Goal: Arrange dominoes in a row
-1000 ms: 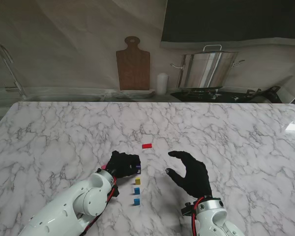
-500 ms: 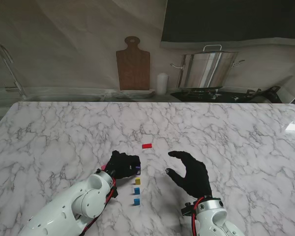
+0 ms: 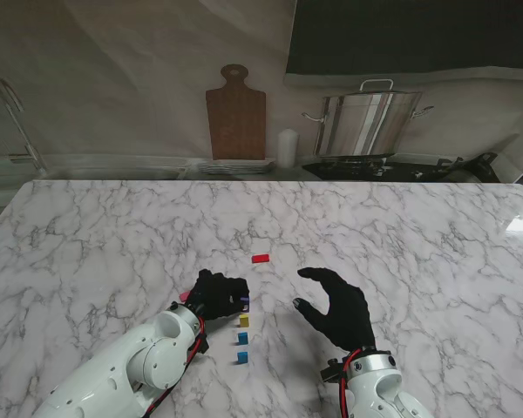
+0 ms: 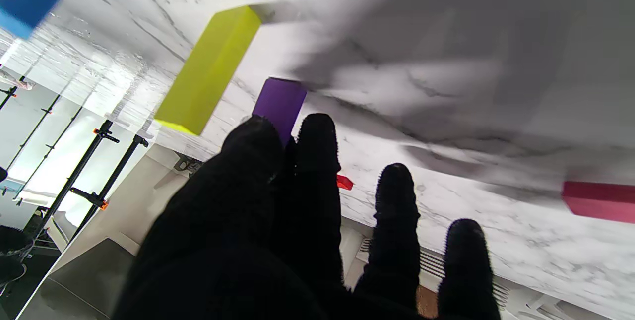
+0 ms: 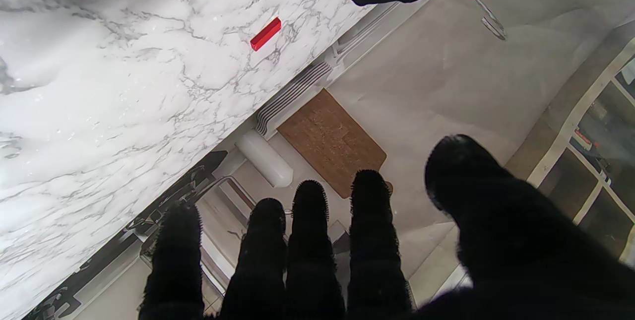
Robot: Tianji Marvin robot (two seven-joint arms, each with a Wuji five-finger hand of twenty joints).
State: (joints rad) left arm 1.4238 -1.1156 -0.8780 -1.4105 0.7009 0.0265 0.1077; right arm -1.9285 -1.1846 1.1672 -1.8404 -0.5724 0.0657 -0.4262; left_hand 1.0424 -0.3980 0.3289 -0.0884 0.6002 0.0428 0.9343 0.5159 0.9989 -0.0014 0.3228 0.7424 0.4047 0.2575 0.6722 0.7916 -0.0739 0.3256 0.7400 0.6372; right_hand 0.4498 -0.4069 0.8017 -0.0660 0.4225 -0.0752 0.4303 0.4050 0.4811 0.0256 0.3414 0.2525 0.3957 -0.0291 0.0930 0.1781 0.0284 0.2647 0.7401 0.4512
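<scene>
While the left robot hand has two black-gloved fingertips at the purple domino, a pink domino lies just to its left. Nearer to me, a yellow domino and two blue dominoes form a short line on the glossy marble tabletop. Farther off lies a red domino. The right robot hand hovers open, empty, fingers spread.

A white marble worktop fills the view. Behind it, a wooden cutting board leans against the pale wall. A steel pot sits beside it.
</scene>
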